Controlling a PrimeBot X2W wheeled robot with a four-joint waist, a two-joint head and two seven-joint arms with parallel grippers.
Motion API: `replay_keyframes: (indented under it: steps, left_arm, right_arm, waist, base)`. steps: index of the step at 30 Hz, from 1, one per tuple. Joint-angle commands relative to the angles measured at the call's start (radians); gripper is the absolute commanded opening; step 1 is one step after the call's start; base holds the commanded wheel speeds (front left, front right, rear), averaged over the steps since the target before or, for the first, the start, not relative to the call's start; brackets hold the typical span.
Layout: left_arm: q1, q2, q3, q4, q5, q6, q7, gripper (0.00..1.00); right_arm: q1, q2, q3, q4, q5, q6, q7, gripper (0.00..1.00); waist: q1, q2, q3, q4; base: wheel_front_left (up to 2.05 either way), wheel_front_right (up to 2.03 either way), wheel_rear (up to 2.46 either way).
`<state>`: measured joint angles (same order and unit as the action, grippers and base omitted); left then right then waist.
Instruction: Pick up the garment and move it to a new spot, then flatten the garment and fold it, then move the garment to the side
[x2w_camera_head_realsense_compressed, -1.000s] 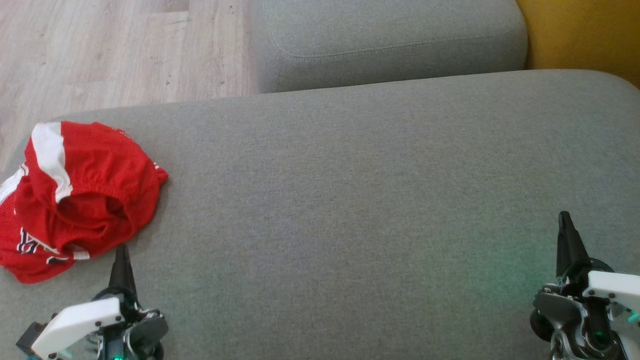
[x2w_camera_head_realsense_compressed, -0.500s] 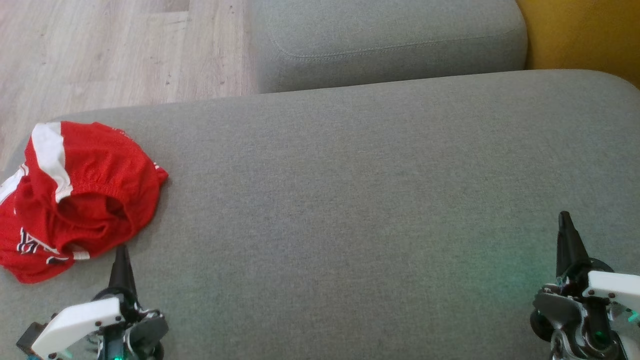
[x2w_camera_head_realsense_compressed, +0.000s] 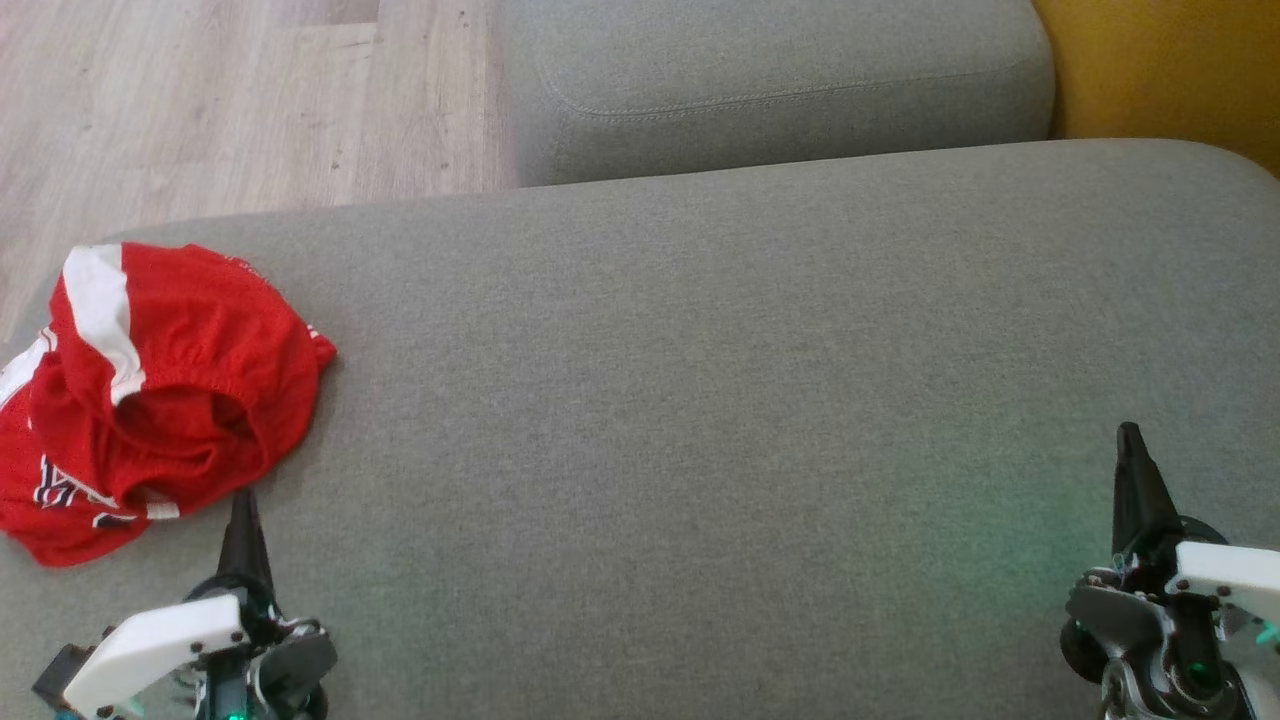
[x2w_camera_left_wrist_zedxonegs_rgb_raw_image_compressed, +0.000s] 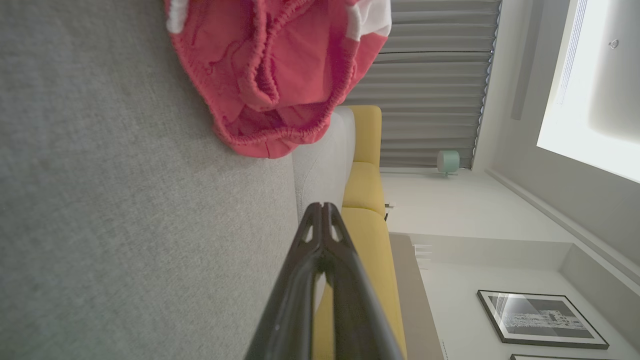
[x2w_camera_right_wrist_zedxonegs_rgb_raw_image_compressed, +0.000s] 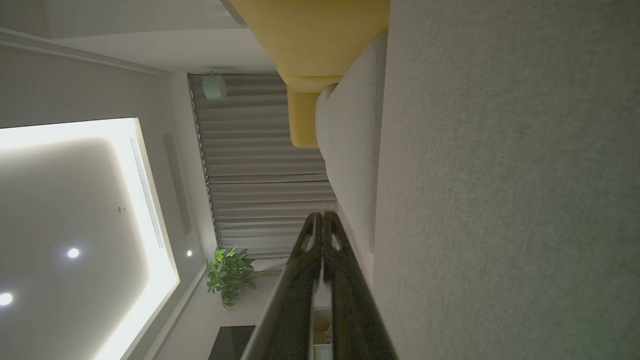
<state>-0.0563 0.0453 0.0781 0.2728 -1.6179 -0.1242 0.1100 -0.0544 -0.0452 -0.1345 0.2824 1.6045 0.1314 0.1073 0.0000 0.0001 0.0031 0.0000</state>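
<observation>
Red garment (x2w_camera_head_realsense_compressed: 150, 390) crumpled at the left end of the grey sofa seat (x2w_camera_head_realsense_compressed: 720, 400), left pincer (x2w_camera_head_realsense_compressed: 243, 505) closed and empty just beside it, right pincer (x2w_camera_head_realsense_compressed: 1130, 440) closed, empty, well apart

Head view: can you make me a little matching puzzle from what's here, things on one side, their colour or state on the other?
Things:
1 garment
2 left gripper
3 right gripper
4 floor

Descriptions:
a pale wood
b shut, lower right
c red, crumpled on the grey cushion
d shut, lower left, beside the garment

Pairs: 1-c, 2-d, 3-b, 4-a
</observation>
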Motion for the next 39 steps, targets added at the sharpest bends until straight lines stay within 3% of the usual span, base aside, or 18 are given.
replay_keyframes:
  steps: [1,17,18,22,29,39]
  left_arm:
    - [-0.052,0.005,0.035,-0.028,0.009,-0.007,0.003,0.0]
    - [-0.052,0.005,0.035,-0.028,0.009,-0.007,0.003,0.0]
    - [0.001,0.0,-0.001,0.004,0.0,0.001,0.0,1.0]
    - [0.029,-0.003,-0.008,0.059,0.001,0.001,-0.001,1.0]
    - [0.029,-0.002,-0.021,0.056,0.022,0.001,-0.022,1.0]
    - [0.032,-0.002,-0.023,0.036,0.149,0.004,-0.052,1.0]
  right_arm:
    - [-0.053,-0.005,0.021,-0.038,0.004,-0.001,0.006,0.0]
    - [-0.053,-0.005,0.021,-0.038,0.004,-0.001,0.006,0.0]
    - [0.001,0.0,0.0,0.004,0.0,0.0,0.0,1.0]
    - [0.033,0.004,0.004,0.06,0.0,0.0,-0.001,1.0]
    - [0.027,0.003,0.036,0.056,-0.015,0.0,-0.022,1.0]
    - [0.02,0.002,0.058,0.053,-0.144,0.0,-0.051,1.0]
  waist:
    - [0.0,-0.0001,0.0,0.0]
    - [0.0,-0.0001,0.0,0.0]
    - [0.0,-0.0001,0.0,0.0]
    - [0.0,-0.0001,0.0,0.0]
    - [0.0,-0.0001,-0.005,0.001]
    - [0.0,-0.0001,-0.012,0.006]
  base:
    - [0.0,0.0,0.0]
    - [0.0,0.0,0.0]
    - [0.0,0.0,0.0]
    - [0.0,0.0,0.0]
    - [0.0,0.0,0.0]
    - [0.0,0.0,0.0]
